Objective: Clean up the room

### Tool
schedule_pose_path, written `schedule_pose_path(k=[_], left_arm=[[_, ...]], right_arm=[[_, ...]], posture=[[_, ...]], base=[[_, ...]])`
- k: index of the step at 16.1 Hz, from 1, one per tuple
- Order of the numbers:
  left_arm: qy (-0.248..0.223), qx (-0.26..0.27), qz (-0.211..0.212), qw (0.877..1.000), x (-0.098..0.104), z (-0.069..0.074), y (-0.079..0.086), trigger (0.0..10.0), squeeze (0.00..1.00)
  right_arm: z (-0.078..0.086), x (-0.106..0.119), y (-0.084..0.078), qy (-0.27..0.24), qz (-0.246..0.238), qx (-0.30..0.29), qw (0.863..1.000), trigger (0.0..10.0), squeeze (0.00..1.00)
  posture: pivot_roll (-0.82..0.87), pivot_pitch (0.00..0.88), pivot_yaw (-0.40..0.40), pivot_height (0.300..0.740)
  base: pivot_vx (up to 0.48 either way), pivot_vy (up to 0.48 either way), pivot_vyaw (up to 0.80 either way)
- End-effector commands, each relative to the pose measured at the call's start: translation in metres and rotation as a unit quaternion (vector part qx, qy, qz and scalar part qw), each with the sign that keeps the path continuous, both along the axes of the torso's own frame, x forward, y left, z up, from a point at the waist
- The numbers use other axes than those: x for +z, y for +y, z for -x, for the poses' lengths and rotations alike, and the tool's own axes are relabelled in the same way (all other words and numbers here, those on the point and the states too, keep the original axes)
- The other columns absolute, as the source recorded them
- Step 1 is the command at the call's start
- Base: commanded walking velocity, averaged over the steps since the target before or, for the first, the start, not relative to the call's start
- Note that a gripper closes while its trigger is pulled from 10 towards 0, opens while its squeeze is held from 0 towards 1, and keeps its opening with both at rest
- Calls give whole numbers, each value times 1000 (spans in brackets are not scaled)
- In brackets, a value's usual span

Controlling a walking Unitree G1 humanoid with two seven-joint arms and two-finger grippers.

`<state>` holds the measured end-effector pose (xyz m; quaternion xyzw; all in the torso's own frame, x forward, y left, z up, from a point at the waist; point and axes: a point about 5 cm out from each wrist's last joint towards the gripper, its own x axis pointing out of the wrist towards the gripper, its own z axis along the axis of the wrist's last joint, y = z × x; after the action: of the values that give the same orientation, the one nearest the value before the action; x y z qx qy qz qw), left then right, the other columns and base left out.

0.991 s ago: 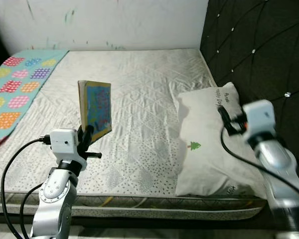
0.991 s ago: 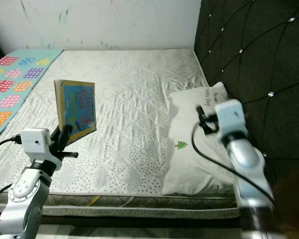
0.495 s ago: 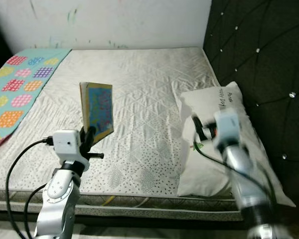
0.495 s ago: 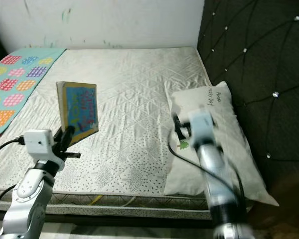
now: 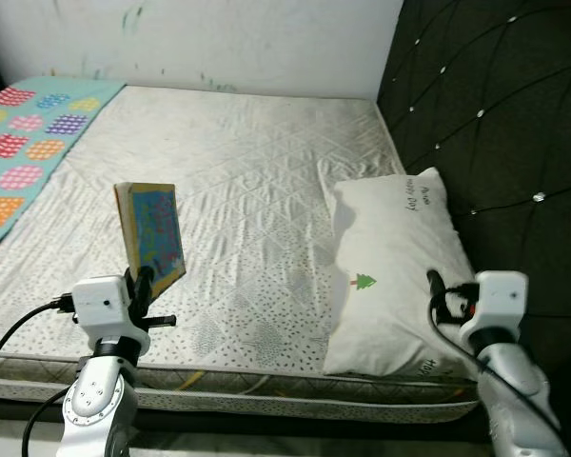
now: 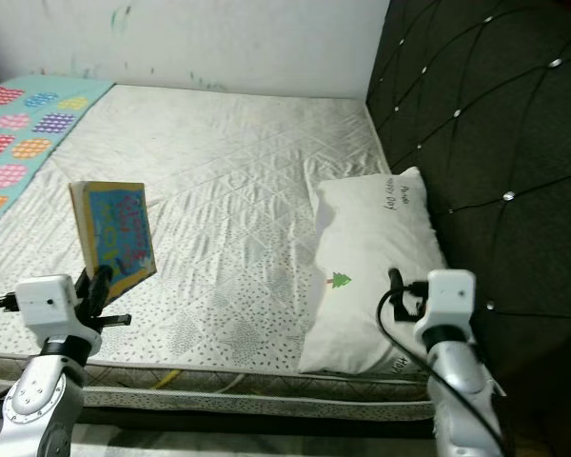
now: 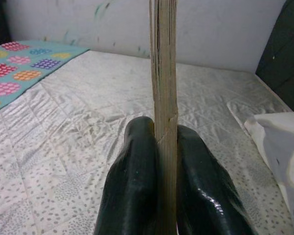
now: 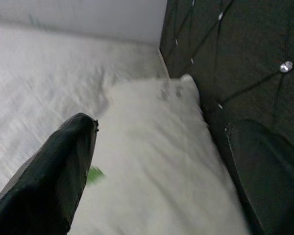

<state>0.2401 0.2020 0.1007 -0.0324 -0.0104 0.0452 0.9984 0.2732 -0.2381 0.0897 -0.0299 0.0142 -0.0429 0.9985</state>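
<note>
The book [image 5: 151,241] stands upright above the near part of the bed [image 5: 247,162], its lower edge clamped in the jaws of the left gripper [image 7: 164,161]. The right gripper [image 8: 161,181] hovers over the pillow [image 5: 392,257] beside the headboard [image 5: 495,114], with its jaws spread wide.

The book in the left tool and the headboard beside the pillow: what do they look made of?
The book looks like paper pages in a glossy printed cover; the left wrist view shows a stacked tan page edge. The headboard looks like dark padded upholstery, fabric or faux leather, diamond-tufted with shiny studs.
</note>
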Motion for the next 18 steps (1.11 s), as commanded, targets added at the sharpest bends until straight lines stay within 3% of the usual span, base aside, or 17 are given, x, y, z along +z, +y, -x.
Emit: schedule_pose_path(k=[1,2,4,5,13,16,18], left_arm=[[-14,4,7,1000,9,1,-1,10000,0],[-19,0,9,1000,9,2,-1,10000,0],[-24,-15,22,999,9,3,-4,10000,0],[-25,-18,20,999,9,3,-5,10000,0],[-12,-14,16,1000,8,5,-7,10000,0],[-8,-16,14,1000,8,5,-7,10000,0],[-6,-16,17,1000,8,6,-8,10000,0]], right_arm=[[-3,9,6,-22,-13,7,1000,10000,0],[-4,11,12,-34,7,19,999,10000,0],[-2,9,29,-21,-56,18,998,10000,0],[-1,7,33,-18,-53,12,998,10000,0],[9,-6,22,11,-89,-41,995,10000,0],[8,-5,26,19,-79,-30,996,10000,0],[8,-5,25,25,-80,-32,996,10000,0]], posture=[[-88,71,-57,740],[-90,76,-57,740],[-87,78,-57,740],[-87,80,-58,740],[-91,94,-52,740],[-89,106,-53,740],[-90,122,-60,740]], base=[[0,0,0],[0,0,0],[0,0,0],[0,0,0],[0,0,0],[0,0,0],[0,0,-800]])
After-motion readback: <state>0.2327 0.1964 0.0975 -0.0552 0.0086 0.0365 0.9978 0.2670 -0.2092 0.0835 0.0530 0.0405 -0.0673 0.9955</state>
